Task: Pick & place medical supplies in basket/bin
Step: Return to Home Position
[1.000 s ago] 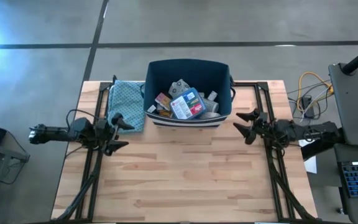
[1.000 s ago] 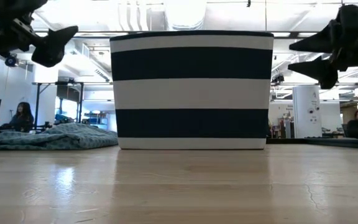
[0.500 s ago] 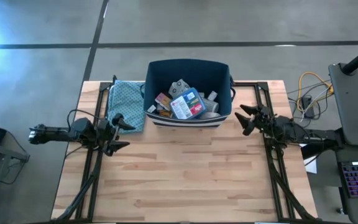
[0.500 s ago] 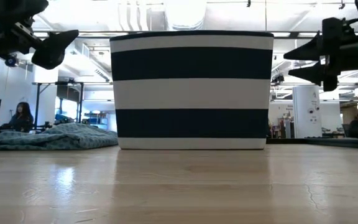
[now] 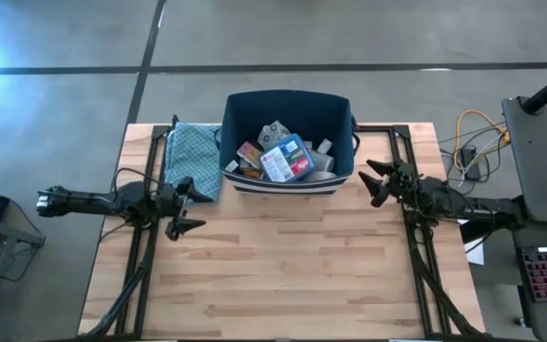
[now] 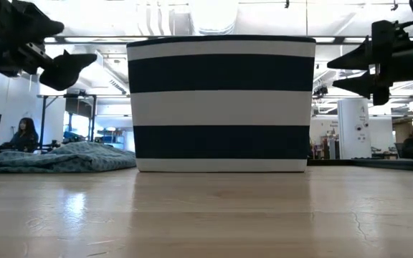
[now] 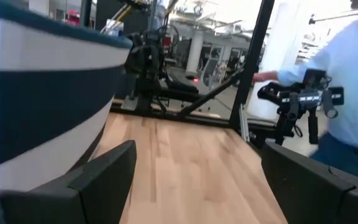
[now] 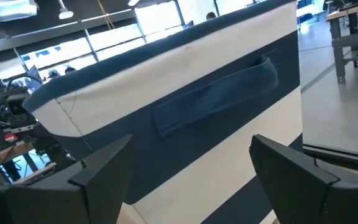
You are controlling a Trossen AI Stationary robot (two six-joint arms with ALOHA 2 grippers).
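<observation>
The navy bin (image 5: 342, 128) with white stripes stands at the table's far middle, and the medical supplies (image 5: 283, 157) lie piled inside it. The low view shows its striped front wall (image 6: 221, 104). My left gripper (image 5: 186, 204) hovers open above the table, left of the bin and near the teal cloth. My right gripper (image 5: 370, 182) hovers open just right of the bin and points at the bin's right side wall with its handle (image 8: 216, 106). Nothing is between either pair of fingers (image 7: 104, 180) (image 8: 291, 168).
A folded teal patterned cloth (image 5: 193, 152) lies flat on the table left of the bin. Black frame rails (image 5: 145, 247) run along both table sides. The near half of the wooden table (image 5: 283, 275) is bare. A person in a white shirt (image 7: 353, 93) stands beyond the table.
My right gripper has swung toward the table's far edge and the bin's right side, then held still, staying open. My left gripper has tipped down a little and sunk slightly, still open. The bin, the supplies and the cloth have not moved.
</observation>
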